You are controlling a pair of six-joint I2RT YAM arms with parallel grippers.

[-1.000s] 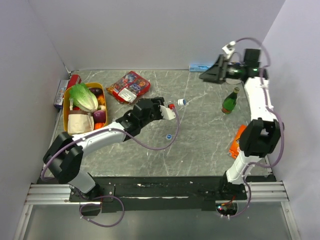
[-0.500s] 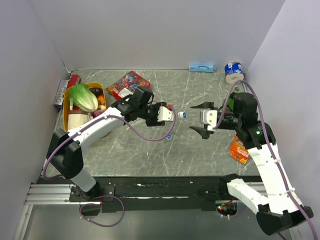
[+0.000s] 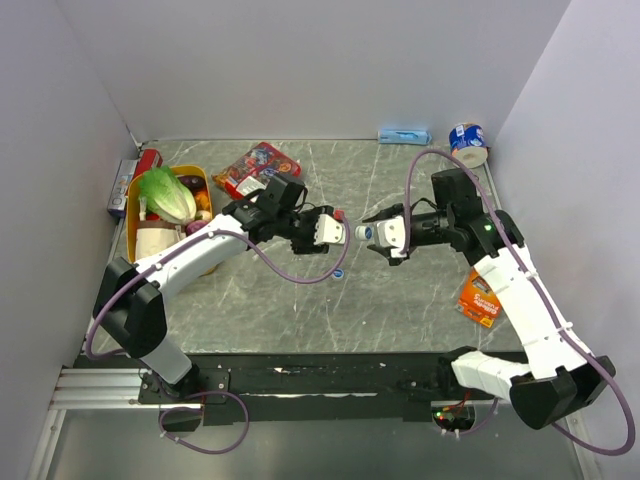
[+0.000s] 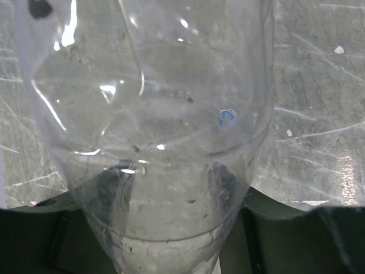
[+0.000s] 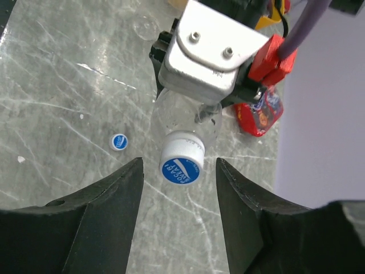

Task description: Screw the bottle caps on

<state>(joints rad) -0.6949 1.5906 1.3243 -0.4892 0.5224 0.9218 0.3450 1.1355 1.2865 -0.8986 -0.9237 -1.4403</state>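
My left gripper (image 3: 325, 228) is shut on a clear plastic bottle (image 3: 347, 232), held sideways above the table with its neck pointing right. In the left wrist view the bottle (image 4: 154, 114) fills the frame, with dark pads (image 4: 225, 182) pressed on its sides. A white-sided, blue-topped cap (image 5: 182, 164) sits on the bottle's neck. My right gripper (image 5: 178, 171) faces that cap (image 3: 365, 232) end on, open, one finger on each side with a gap to the cap. A second blue cap (image 3: 338, 272) lies loose on the table below the bottle and shows in the right wrist view too (image 5: 118, 141).
A yellow bin (image 3: 134, 200) of vegetables stands at the left, with a red can (image 3: 148, 160) behind it. A red packet (image 3: 258, 170) lies at the back. A blue-and-white tin (image 3: 466, 140) sits in the back right corner, and an orange packet (image 3: 478, 298) lies under the right arm.
My right arm has swung from the back right corner to the middle and brought its jaws, now narrower, around the capped neck. The left arm holds the bottle steady.
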